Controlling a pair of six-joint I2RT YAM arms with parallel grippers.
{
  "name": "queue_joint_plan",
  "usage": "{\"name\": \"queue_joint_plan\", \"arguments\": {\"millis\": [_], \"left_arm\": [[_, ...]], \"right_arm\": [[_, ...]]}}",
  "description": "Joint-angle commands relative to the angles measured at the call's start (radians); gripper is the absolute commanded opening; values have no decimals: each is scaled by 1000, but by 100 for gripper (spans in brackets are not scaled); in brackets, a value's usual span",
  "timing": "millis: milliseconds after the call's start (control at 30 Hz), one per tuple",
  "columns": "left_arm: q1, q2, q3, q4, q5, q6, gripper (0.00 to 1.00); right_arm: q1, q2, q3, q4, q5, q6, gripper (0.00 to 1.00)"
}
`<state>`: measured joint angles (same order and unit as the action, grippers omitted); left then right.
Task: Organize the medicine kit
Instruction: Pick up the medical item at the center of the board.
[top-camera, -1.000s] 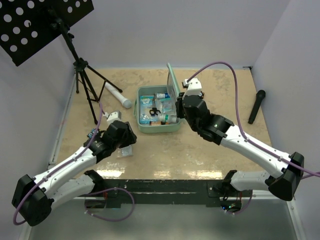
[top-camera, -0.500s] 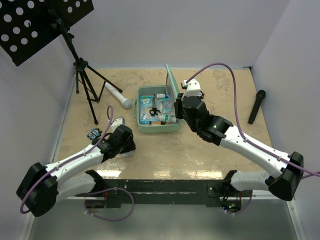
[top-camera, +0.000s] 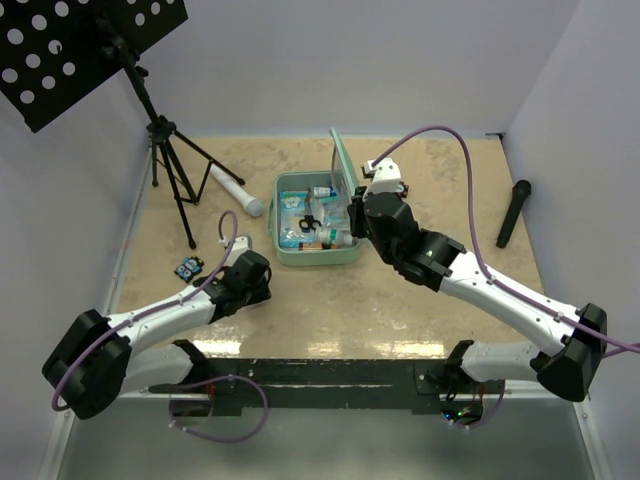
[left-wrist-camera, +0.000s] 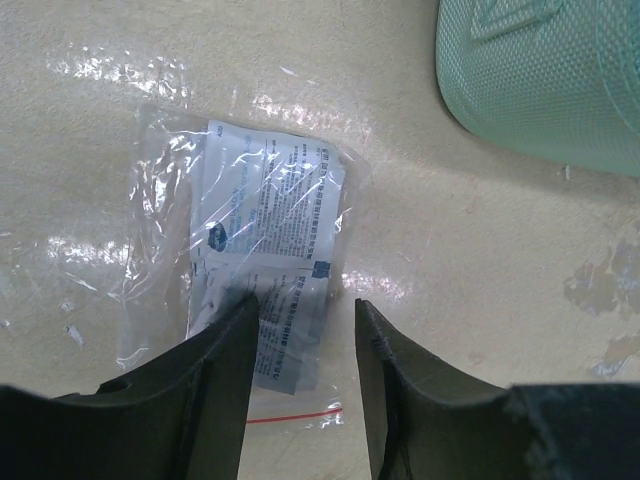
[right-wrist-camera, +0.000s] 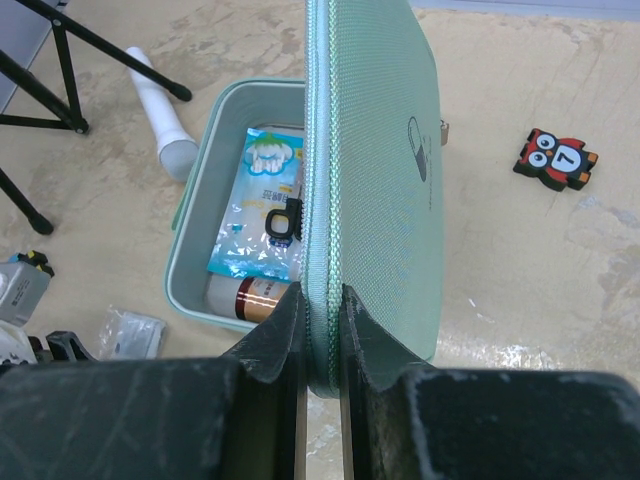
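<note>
The medicine kit (top-camera: 318, 258) lies open mid-table, its mint-green tray (right-wrist-camera: 190, 200) holding packets, a bottle and small black scissors. My right gripper (right-wrist-camera: 320, 300) is shut on the edge of its lid (right-wrist-camera: 385, 180) and holds the lid upright; in the top view this gripper (top-camera: 357, 215) sits at the tray's right side. A corner of the kit (left-wrist-camera: 550, 70) shows top right in the left wrist view. My left gripper (left-wrist-camera: 305, 320) is low over the table, open, its fingers straddling the near corner of a clear bag with a white-and-blue packet (left-wrist-camera: 270, 230). In the top view the left gripper (top-camera: 250, 292) covers that bag.
A white-and-grey cylinder (top-camera: 237, 190) lies left of the kit, beside a black tripod stand (top-camera: 170, 170). A small blue-and-black item (top-camera: 187, 268) sits at the left near the arm. A black-and-red gadget (right-wrist-camera: 556, 158) lies right of the lid. A black stick-like object (top-camera: 512, 212) lies far right.
My left arm has swung in and dropped over the bagged packet, and its jaws have narrowed. The right arm and the lid have stayed put.
</note>
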<state>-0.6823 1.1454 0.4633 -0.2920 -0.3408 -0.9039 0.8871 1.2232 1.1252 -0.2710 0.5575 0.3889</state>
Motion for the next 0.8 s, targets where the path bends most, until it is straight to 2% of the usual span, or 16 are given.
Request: {"name": "queue_joint_plan", "arguments": {"millis": [0,167,467,700,733,767], "left_arm": [[-3,51,-25,-13,0,3,41],[-6,54,-23,-16,-1,7,29],[-13,17,-23,-4,-4,11,0],[-39,-1,23,1,19,3,0],[-46,-10,31,1,19,2,3],[-49,-12,35,2,16,0,16]], "right_arm": [[1,4,-31,-66,-15,5,0],[1,1,-36,-63,-11,1,0],[1,-2,-42,-56,-10,-4,0],[1,-1,-39,-56,-11,-2,0],[0,-1,-39,-54,-11,-2,0],[1,-1,-39,-56,-11,-2,0]]}}
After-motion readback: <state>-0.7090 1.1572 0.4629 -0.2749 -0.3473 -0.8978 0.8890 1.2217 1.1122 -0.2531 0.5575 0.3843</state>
